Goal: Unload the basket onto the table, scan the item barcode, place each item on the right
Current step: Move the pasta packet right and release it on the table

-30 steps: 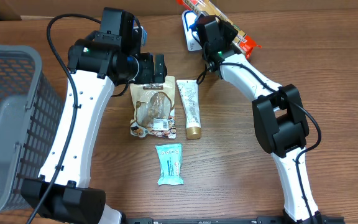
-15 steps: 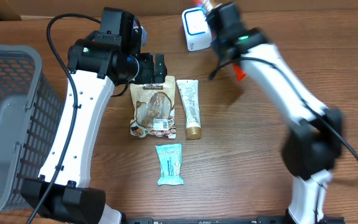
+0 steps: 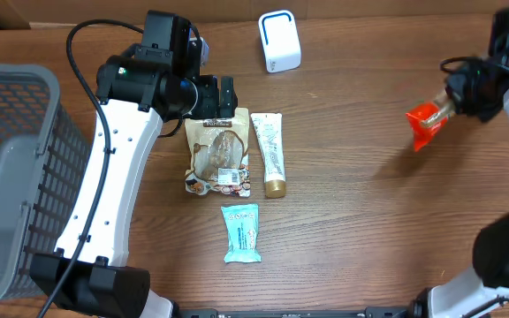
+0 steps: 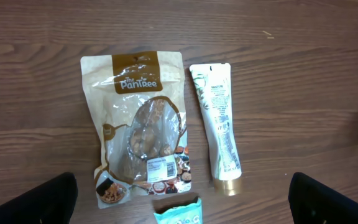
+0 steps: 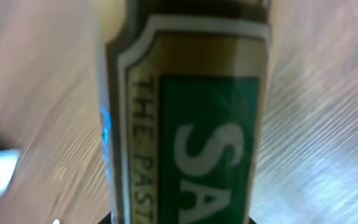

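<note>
Right tool was clamped on the red-ended packet near the bench's right edge, well apart from the scanner at the far edge; scan apparently already done. Left tool gaped empty.

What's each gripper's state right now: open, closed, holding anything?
Left gripper: open, holding nothing, above the snack pouch.
Right gripper: shut on the red-ended package, lifted off the table.
</note>
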`<state>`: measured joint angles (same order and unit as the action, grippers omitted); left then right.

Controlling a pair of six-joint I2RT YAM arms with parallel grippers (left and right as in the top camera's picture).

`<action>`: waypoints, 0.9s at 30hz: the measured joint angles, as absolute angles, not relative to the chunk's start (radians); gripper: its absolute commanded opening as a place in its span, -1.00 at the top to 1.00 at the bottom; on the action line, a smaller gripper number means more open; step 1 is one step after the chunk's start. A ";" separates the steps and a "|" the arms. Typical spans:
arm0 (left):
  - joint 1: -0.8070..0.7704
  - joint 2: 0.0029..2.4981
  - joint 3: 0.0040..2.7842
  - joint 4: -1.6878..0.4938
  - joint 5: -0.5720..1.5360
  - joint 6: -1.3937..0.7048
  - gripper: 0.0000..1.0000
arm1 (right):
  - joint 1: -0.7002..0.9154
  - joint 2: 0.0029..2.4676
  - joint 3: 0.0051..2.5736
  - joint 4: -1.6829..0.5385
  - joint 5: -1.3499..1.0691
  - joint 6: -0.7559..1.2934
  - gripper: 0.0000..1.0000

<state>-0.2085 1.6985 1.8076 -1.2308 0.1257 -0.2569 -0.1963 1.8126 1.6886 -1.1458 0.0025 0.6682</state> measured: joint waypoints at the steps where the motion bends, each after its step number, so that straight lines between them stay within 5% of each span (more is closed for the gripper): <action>1: -0.208 1.699 1.808 -1.231 0.126 -0.257 -0.99 | -0.213 1.824 1.629 -1.098 0.000 0.715 0.93; 8: -0.208 1.699 1.808 -1.231 0.126 -0.257 -0.99 | -0.281 1.832 1.302 -0.743 0.014 0.933 0.81; 11: -0.208 1.699 1.808 -1.231 0.126 -0.257 -0.99 | -0.295 1.832 1.250 -0.709 0.038 0.964 0.09; 13: -0.208 1.699 1.808 -1.231 0.126 -0.257 -0.99 | -0.301 1.832 1.235 -0.713 0.052 0.962 -0.67; 15: -0.208 1.699 1.808 -1.231 0.126 -0.257 -0.99 | -0.306 1.831 1.235 -0.697 0.054 0.919 -1.00; 27: -0.208 1.699 1.808 -1.231 0.126 -0.257 -0.99 | -0.297 1.761 1.384 -0.905 -0.135 0.526 -1.00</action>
<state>-0.2085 1.6985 1.8076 -1.2308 0.1257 -0.2569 -0.2974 1.7615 1.3842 -0.9051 -0.1349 0.5259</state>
